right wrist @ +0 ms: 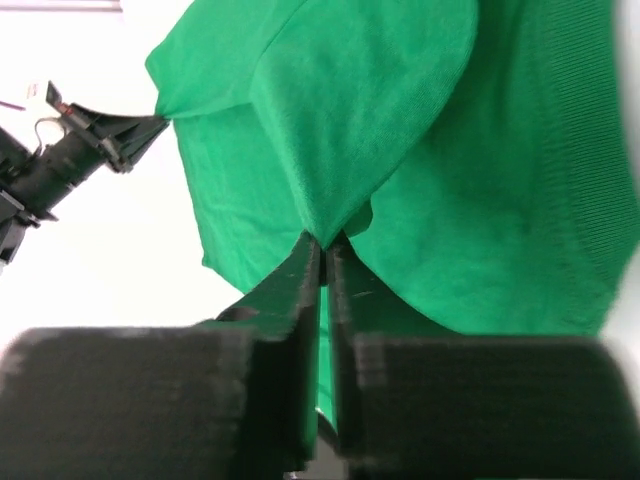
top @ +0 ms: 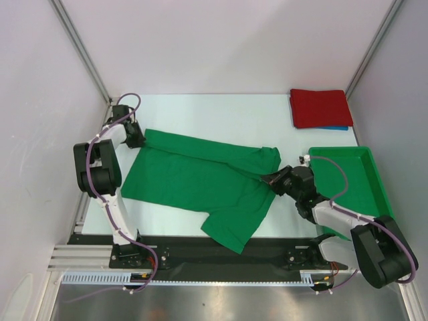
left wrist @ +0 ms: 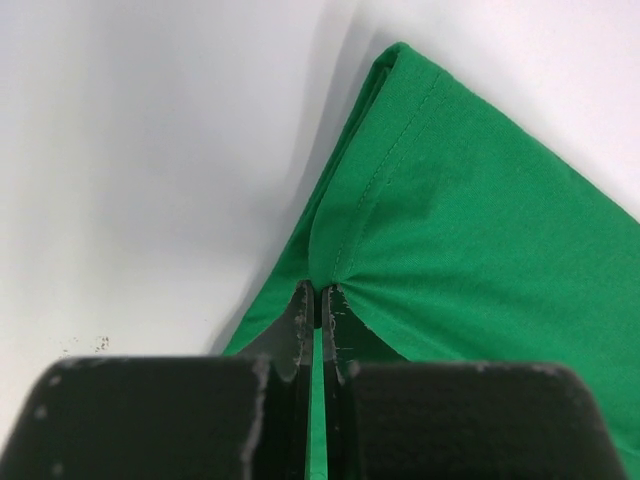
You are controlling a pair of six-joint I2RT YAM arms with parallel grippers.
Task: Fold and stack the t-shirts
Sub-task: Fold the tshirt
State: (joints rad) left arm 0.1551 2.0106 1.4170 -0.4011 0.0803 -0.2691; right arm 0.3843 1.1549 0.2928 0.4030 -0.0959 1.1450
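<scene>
The bright green t-shirt [top: 200,180] lies spread across the middle of the table, partly folded over, with one sleeve hanging toward the near edge. My left gripper [top: 137,137] is shut on the shirt's far left corner; the left wrist view shows the hem [left wrist: 420,200] pinched between the jaws. My right gripper [top: 273,178] is shut on the shirt's right edge, and the right wrist view shows the fabric [right wrist: 400,150] bunched at the tips. A folded red t-shirt [top: 319,107] lies on a folded blue t-shirt [top: 334,128] at the far right.
A rigid green plastic bin [top: 354,187] stands at the right of the table, beside my right arm. White walls close in the table on the left, back and right. A black rail runs along the near edge.
</scene>
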